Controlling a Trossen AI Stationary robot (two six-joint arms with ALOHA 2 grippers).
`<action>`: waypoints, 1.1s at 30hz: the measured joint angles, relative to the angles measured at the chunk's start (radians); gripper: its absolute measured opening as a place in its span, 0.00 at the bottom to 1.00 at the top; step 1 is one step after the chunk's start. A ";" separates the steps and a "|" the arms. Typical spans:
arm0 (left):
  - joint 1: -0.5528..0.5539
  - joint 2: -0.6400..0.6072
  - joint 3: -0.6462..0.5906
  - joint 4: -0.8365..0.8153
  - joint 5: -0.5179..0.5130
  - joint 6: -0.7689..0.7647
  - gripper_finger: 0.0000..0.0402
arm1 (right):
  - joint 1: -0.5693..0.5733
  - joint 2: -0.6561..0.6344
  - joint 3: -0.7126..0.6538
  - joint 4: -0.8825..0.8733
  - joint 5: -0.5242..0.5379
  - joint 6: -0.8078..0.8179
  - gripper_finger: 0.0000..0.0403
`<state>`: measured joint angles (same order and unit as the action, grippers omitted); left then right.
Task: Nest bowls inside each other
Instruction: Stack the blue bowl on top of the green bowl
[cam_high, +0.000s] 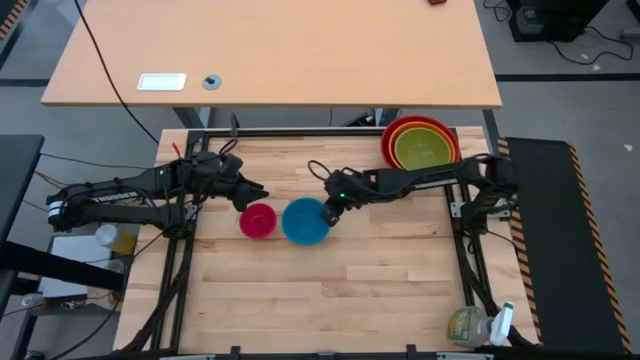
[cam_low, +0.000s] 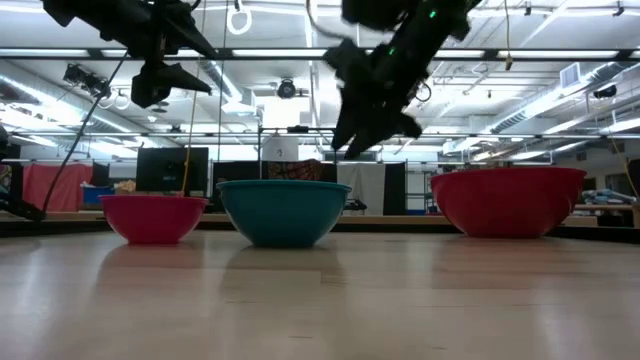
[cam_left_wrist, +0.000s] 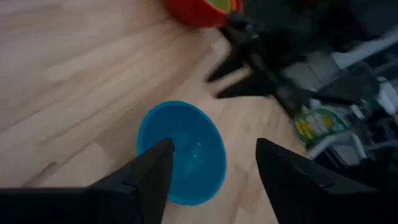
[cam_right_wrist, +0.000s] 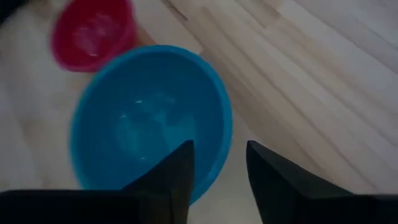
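A pink bowl (cam_high: 258, 221) and a blue bowl (cam_high: 304, 221) stand upright side by side on their bases mid-table. At the far right, a lime green bowl (cam_high: 425, 150) sits in an orange bowl (cam_high: 402, 131), which sits in a red bowl (cam_high: 386, 148). My left gripper (cam_high: 256, 190) hangs open just beyond the pink bowl (cam_low: 152, 217), well above it. My right gripper (cam_high: 330, 212) hovers open over the blue bowl's right rim (cam_right_wrist: 219, 112), clear of it in the low view (cam_low: 350, 140). The left wrist view looks past open fingers (cam_left_wrist: 214, 149) at the blue bowl (cam_left_wrist: 183, 152).
A spray bottle (cam_high: 495, 325) lies at the table's near right corner. Another bottle (cam_high: 105, 237) stands off the left edge. A light wooden desk (cam_high: 280, 50) stands beyond the far edge. Bare wood spreads across the near half of the table (cam_high: 320, 300).
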<state>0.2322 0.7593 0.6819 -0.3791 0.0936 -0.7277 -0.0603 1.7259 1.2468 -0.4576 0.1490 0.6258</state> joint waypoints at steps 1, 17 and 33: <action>0.000 0.000 0.000 0.000 0.009 0.001 0.59 | -0.007 0.026 0.009 0.001 -0.011 -0.001 0.40; -0.001 0.000 0.000 0.001 0.115 -0.025 0.58 | -0.047 0.236 0.026 0.056 -0.155 -0.012 0.36; -0.001 0.000 0.000 0.017 0.056 -0.044 0.58 | -0.085 0.057 0.024 -0.236 0.024 0.049 0.03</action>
<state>0.2314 0.7593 0.6819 -0.3624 0.1499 -0.7717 -0.1458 1.7833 1.2713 -0.6939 0.1732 0.6752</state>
